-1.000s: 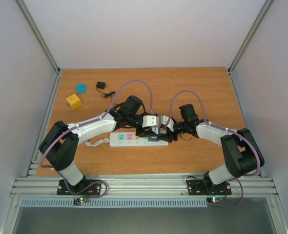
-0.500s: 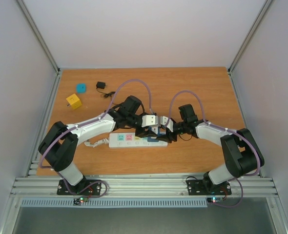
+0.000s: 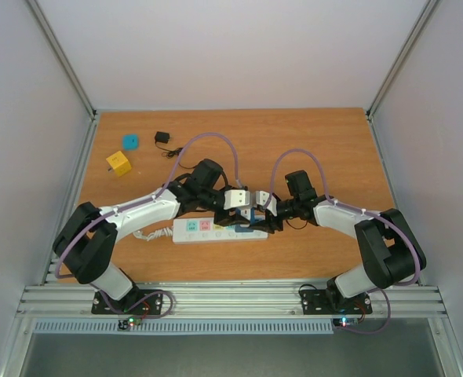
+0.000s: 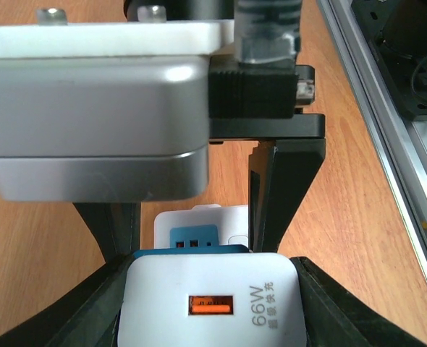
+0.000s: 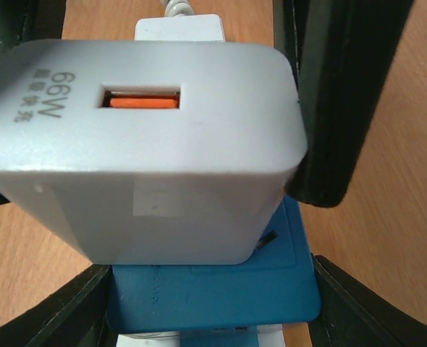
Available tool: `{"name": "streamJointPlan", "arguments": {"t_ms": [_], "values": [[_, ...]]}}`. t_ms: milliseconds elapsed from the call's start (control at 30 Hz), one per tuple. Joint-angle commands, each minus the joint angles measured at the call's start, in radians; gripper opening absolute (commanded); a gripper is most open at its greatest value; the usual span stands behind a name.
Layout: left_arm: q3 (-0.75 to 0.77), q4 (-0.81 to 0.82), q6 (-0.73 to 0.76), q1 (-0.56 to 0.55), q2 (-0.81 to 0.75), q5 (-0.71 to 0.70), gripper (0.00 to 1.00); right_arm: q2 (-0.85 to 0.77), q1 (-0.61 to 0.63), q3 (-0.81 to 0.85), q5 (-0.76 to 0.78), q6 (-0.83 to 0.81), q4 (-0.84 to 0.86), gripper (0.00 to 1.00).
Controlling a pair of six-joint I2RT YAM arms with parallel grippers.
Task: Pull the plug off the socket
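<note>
1. Nearest the bases, the left arm's elbow sits lower and further left than a second ago; the right arm has barely changed.
2. The socket [image 3: 208, 230] lies lengthwise across the middle of the desk [image 3: 326, 149], its coiled white cord [image 3: 149, 232] at the left end. The strip has slid slightly leftward since the earlier frame.
3. At the socket's right end the two grippers meet, both a touch further left than before. The left gripper [image 4: 212, 289] is clenched on the plug [image 4: 212, 307], a white charger marked 66W with an orange port, one black finger on each side.
4. Under the plug sits a dark blue block [image 5: 213, 289] on the strip. The right gripper [image 5: 210, 289] grips this block by its sides. The plug looks tilted over it; whether its prongs are free cannot be told.
5. Far back on the left, well apart from the arms, a yellow cube [image 3: 118, 163], a teal round piece [image 3: 129, 141] and a small black adapter [image 3: 162, 137] with its thin lead lie where they were a second ago
</note>
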Motion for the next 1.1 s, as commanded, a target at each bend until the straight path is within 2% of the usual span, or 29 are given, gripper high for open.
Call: {"name": "streamJointPlan", "arguments": {"t_ms": [0, 267, 633, 900, 1067], "values": [[0.015, 0.08, -0.019, -0.003, -0.072, 0.08, 0.24, -0.005, -0.012, -0.024, 0.056, -0.018, -0.003, 0.29], [0.005, 0.11, -0.123, -0.001, -0.082, 0.088, 0.24, -0.008, -0.01, -0.03, 0.06, -0.019, 0.002, 0.29], [-0.038, 0.046, 0.022, -0.001, -0.131, 0.065, 0.23, -0.008, -0.01, -0.028, 0.06, -0.021, 0.0, 0.28], [-0.04, 0.088, -0.082, 0.011, -0.132, 0.085, 0.23, -0.006, -0.01, -0.029, 0.065, -0.018, 0.004, 0.29], [-0.031, -0.008, -0.079, 0.1, -0.165, 0.084, 0.23, -0.006, -0.01, -0.028, 0.068, -0.019, -0.003, 0.29]]}}
